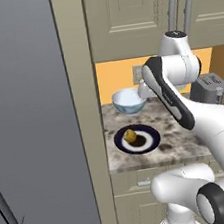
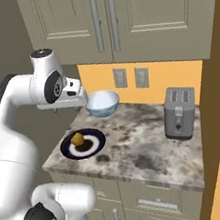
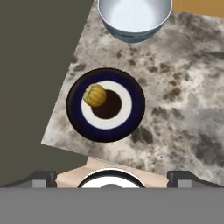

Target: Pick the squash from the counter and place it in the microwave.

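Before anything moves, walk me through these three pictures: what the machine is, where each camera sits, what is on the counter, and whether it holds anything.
The machine is a white robot arm on a driving base. Two cameras ride behind it, left and right; the third looks down from its hand. On the marbled counter sits a dark blue plate carrying a small yellow squash. Behind it stands a blue-white bowl, with a grey toaster to the right. The gripper hangs above the counter's front edge, fingertips spread wide at the hand picture's bottom corners, holding nothing.
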Robot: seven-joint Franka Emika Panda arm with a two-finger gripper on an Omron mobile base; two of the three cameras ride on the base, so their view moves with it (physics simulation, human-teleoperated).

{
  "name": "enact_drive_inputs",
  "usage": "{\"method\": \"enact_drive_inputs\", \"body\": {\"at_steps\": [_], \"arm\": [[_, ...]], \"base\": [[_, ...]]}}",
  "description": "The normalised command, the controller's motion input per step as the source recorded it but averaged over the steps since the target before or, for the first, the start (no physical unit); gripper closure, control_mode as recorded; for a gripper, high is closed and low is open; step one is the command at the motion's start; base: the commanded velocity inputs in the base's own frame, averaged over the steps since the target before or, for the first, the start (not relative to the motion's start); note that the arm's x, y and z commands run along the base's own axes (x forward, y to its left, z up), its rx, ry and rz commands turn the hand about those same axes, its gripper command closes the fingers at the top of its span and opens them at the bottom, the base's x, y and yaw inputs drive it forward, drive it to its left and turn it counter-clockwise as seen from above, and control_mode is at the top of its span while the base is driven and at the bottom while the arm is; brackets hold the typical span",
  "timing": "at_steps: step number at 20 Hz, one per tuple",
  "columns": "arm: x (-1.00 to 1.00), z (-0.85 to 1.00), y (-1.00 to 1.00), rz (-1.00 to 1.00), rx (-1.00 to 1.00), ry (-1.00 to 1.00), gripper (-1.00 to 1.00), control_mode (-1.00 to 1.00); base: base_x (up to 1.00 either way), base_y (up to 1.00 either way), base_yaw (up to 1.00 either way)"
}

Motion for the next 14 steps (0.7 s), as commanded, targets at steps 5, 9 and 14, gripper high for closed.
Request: {"method": "enact_drive_inputs", "body": {"at_steps": [5, 9, 14], "arm": [[0.00, 0.00, 0.00, 0.00, 0.00, 0.00, -1.00, 1.00], [0.01, -0.57, 0.00, 0.05, -0.03, 0.05, -1.00, -1.00], [0.38, -0.94, 0.05, 0.05, -0.01, 0.01, -1.00, -1.00]], "base": [[0.02, -0.28, 0.14], [-0.08, 0.00, 0.01], [0.00, 0.00, 0.00]]}}
